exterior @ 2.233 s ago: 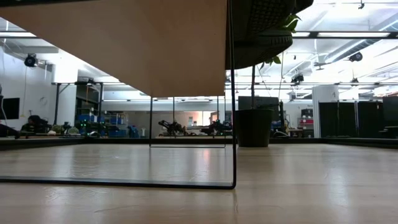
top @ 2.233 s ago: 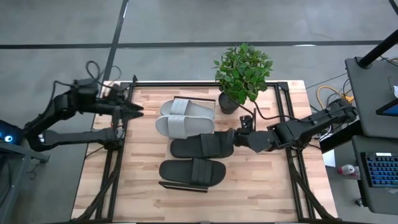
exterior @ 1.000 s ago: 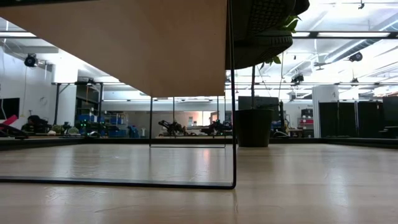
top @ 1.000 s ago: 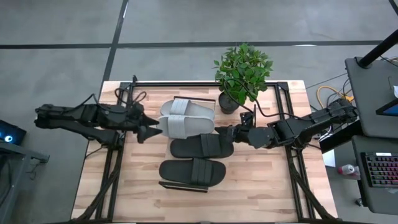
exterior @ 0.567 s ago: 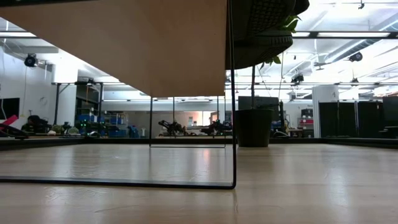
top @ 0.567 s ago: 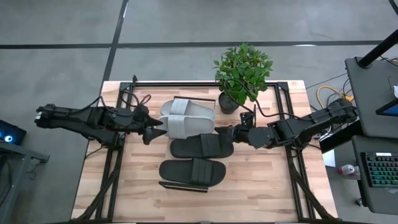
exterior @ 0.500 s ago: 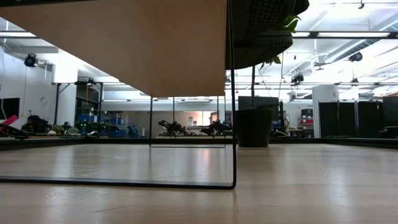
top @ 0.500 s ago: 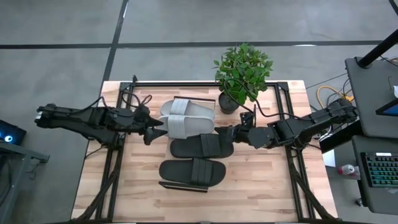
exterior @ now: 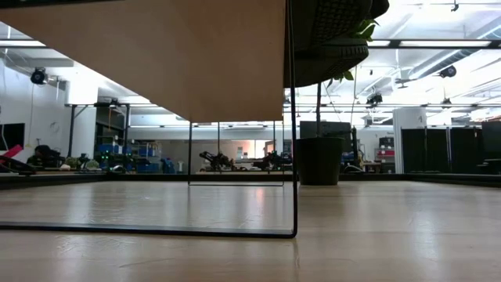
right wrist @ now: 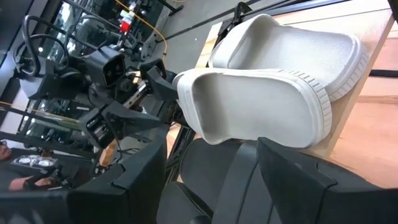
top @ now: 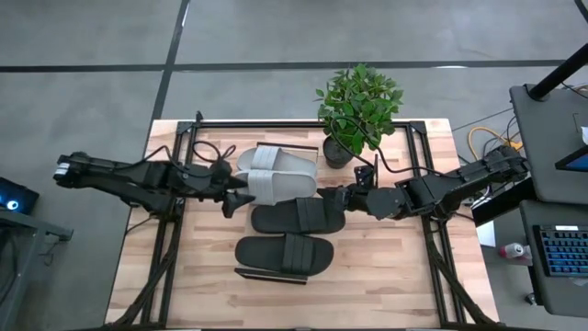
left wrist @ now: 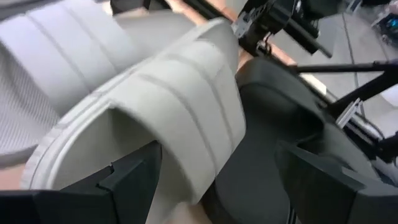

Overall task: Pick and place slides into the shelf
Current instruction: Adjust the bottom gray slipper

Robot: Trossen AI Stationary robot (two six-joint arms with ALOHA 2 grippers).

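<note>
Two pale grey slides (top: 276, 161) (top: 272, 187) and two black slides (top: 299, 216) (top: 283, 253) lie side by side across the shelf, whose plank (exterior: 196, 63) shows from below in the low view. My left gripper (top: 243, 201) is open at the left end of the nearer grey slide (left wrist: 168, 118). Its fingers stand on either side of that end. My right gripper (top: 347, 199) is open at the right end of the farther black slide (right wrist: 211, 168). Whether either gripper touches its slide, I cannot tell.
A potted plant (top: 356, 106) stands at the table's far edge, close behind my right gripper. The shelf's thin dark end rail (exterior: 291, 117) reaches down to the tabletop (exterior: 352, 235). Bare wood lies to the near left and near right of the slides.
My left gripper has gone toward the table's right edge, up to the left end of the nearer grey slide. The slides have stayed where they were.
</note>
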